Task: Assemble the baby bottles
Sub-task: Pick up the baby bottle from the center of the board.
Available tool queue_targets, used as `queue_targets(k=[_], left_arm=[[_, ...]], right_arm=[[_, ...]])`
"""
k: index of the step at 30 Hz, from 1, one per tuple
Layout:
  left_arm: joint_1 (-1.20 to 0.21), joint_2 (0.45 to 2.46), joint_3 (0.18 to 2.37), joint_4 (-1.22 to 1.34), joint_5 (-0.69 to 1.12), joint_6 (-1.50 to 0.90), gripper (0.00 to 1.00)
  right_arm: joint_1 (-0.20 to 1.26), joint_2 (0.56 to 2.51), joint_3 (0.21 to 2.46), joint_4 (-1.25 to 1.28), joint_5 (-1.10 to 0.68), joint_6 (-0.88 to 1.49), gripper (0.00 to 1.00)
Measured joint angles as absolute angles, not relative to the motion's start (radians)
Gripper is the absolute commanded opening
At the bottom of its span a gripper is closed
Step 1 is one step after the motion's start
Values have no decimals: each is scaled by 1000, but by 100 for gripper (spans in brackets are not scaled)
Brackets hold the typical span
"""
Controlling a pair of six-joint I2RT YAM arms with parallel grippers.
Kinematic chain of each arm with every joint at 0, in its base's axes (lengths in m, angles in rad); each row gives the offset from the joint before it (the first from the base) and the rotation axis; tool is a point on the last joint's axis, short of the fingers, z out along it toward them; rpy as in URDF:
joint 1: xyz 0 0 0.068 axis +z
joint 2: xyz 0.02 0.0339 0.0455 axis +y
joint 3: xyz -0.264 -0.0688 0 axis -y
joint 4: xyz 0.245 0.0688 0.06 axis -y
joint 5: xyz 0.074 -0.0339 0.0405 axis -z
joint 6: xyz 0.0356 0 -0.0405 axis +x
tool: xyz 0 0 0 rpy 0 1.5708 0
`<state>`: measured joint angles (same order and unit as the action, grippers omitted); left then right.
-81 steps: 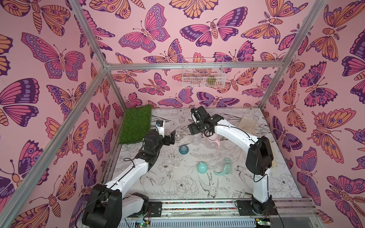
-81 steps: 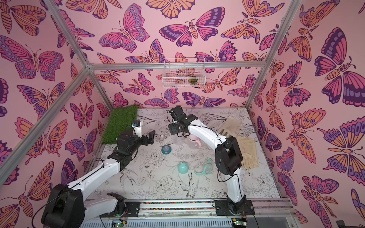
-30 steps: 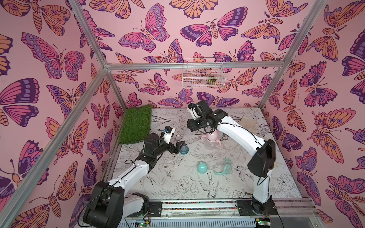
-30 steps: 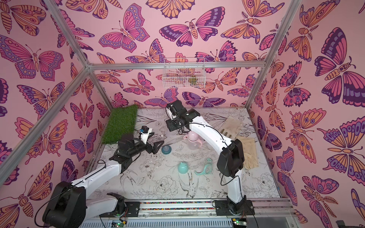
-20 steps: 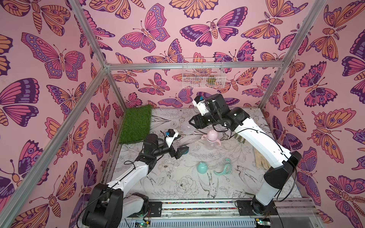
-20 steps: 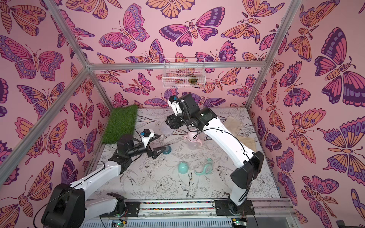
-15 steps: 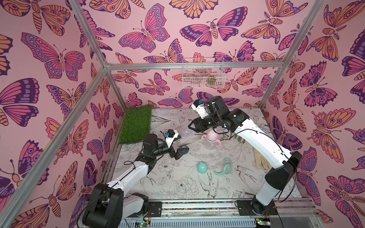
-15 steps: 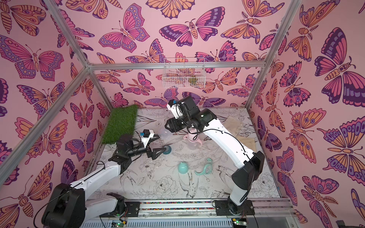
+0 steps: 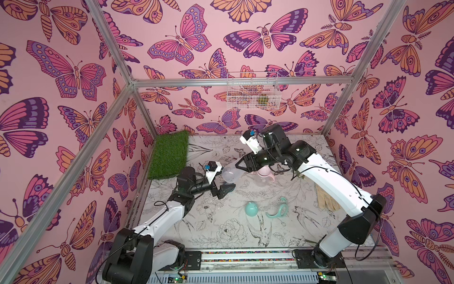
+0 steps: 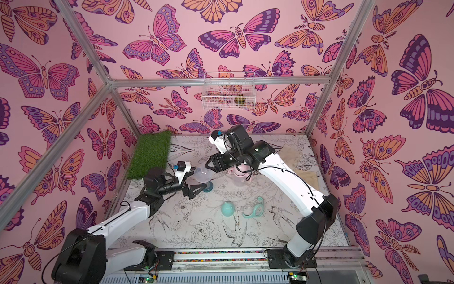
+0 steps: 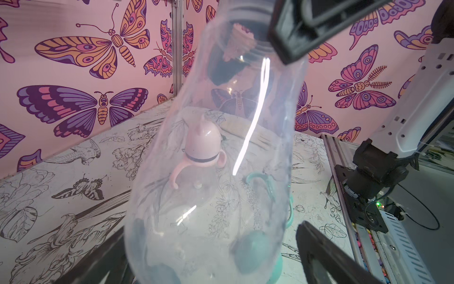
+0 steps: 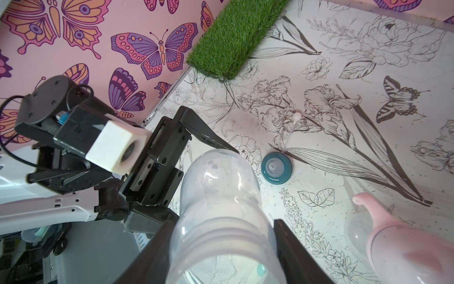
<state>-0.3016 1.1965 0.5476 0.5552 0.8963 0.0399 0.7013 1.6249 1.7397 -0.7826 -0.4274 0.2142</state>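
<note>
We find the right gripper [image 9: 242, 166] pinching the small clear plastic bottle [image 9: 229, 173] by its neck — left gripper [image 11: 212, 228] jaws spread wide around its base.

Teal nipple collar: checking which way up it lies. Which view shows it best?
Right wrist: the teal nipple collar lies unobstructed, nipple up. A top view shows a sliver beside the left gripper; left wrist, a blur.

Aluminium frame [image 9: 196, 83] and butterfly-print panels [image 9: 73, 73] mark a robot lab cell.

Clear glossy plastic bottle [image 12: 216, 196]; rough green turf mat [image 9: 169, 155]; matt black fingers [image 12: 204, 132]
</note>
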Motion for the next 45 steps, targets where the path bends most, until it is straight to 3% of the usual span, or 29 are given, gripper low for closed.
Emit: queue_targets(k=[17, 30, 38, 45], left_arm=[[-329, 1231, 572, 605, 1028, -10, 100], [-335, 1238, 583, 620, 1060, -36, 93], [-334, 1239, 585, 630, 1066, -65, 70], [-333, 1239, 585, 641, 1066, -97, 56]], right_arm=[[707, 1607, 1642, -651, -561, 284, 21], [706, 1555, 1583, -584, -585, 319, 21], [701, 1544, 1551, -534, -585, 341, 20], [701, 1544, 1546, -514, -585, 356, 21]])
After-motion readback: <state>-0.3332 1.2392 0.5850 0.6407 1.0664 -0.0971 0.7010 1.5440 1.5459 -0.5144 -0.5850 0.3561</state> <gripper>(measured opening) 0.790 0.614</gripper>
